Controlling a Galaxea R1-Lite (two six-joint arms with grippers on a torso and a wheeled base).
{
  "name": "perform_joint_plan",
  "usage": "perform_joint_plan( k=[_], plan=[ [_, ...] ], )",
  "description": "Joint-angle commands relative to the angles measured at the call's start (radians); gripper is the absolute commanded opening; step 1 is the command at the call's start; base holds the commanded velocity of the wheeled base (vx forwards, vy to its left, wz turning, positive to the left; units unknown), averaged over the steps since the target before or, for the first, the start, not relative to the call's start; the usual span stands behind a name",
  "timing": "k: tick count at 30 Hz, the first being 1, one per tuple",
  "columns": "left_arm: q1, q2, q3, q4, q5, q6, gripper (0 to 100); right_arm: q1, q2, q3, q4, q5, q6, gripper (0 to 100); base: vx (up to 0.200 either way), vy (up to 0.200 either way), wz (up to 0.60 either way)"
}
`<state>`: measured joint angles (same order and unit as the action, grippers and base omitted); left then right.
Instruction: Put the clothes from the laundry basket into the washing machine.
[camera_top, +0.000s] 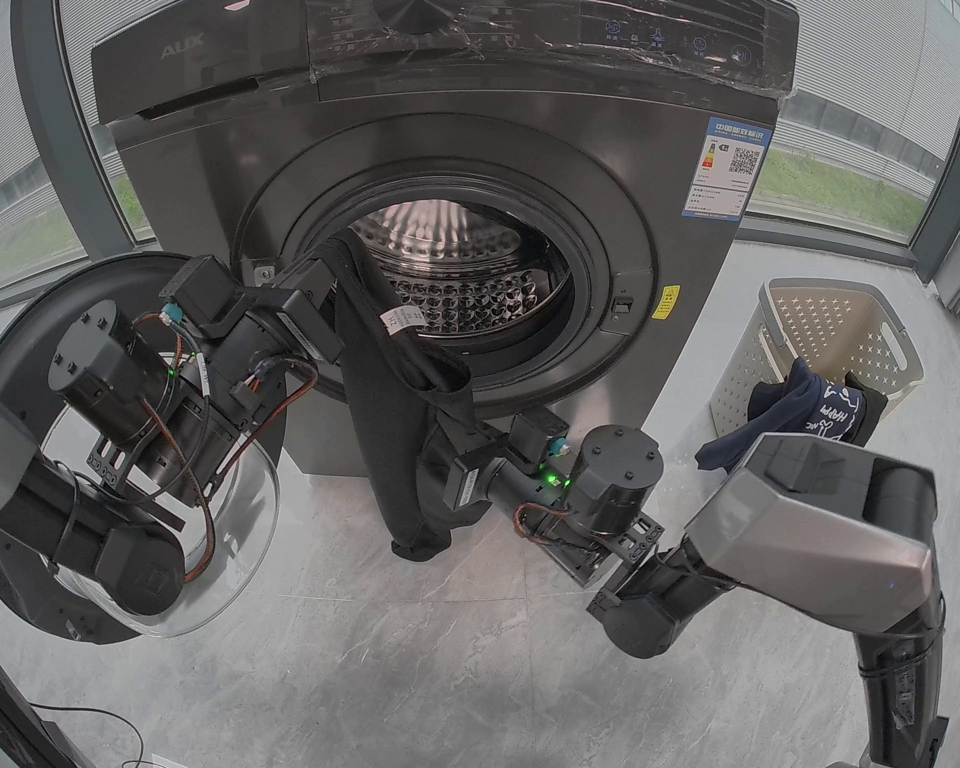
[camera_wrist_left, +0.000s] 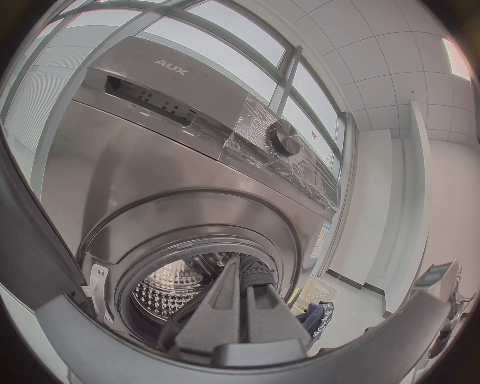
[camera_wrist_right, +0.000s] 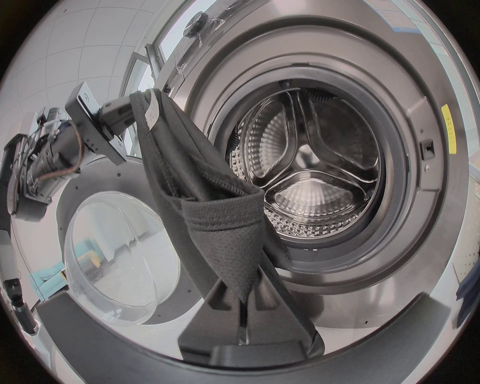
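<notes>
Clothes are partway through the move, and none look to be inside the washer yet. At the left, the door (camera_top: 150, 560) is swung wide open. The left gripper (camera_wrist_left: 247, 277) is pinched shut on the top edge of a black garment (camera_top: 400, 440), holding it up at the left of the washer's (camera_top: 560, 130) opening. The cloth hangs down in front of the lower rim, with its tail just above the floor. The drum (camera_wrist_right: 320, 200) behind it shows bare steel wherever it can be seen. The right gripper (camera_wrist_right: 243, 300), lower and near the rim, is clamped on a fold of the same garment. At the far right, the basket (camera_top: 850, 300) has a navy garment (camera_top: 800, 405) draped over its near edge. I judge the black piece must still go in, then the navy one.
</notes>
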<state>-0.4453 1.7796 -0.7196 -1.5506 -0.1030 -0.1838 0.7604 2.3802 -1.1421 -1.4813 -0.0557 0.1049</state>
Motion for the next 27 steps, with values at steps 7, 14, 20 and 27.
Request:
perform_joint_plan(
  k=[7,14,20,27],
  plan=[
    [0.016,0.011,0.006,0.0,0.002,-0.002,0,-0.081,-0.21,0.162,0.007,0.017,-0.022,0,0.0,0.0,0.0],
    [0.027,0.009,0.028,0.0,0.0,-0.002,0,-0.13,-0.305,0.278,-0.005,0.085,-0.034,0,0.0,0.0,0.0],
    [0.027,-0.003,0.049,0.0,0.0,-0.002,0,-0.139,-0.302,0.269,-0.007,0.08,-0.027,0,0.0,0.0,0.0],
    [0.02,-0.009,0.068,0.0,0.0,-0.002,0,-0.138,-0.294,0.266,-0.005,0.065,-0.027,0,0.0,0.0,0.0]
  ],
)
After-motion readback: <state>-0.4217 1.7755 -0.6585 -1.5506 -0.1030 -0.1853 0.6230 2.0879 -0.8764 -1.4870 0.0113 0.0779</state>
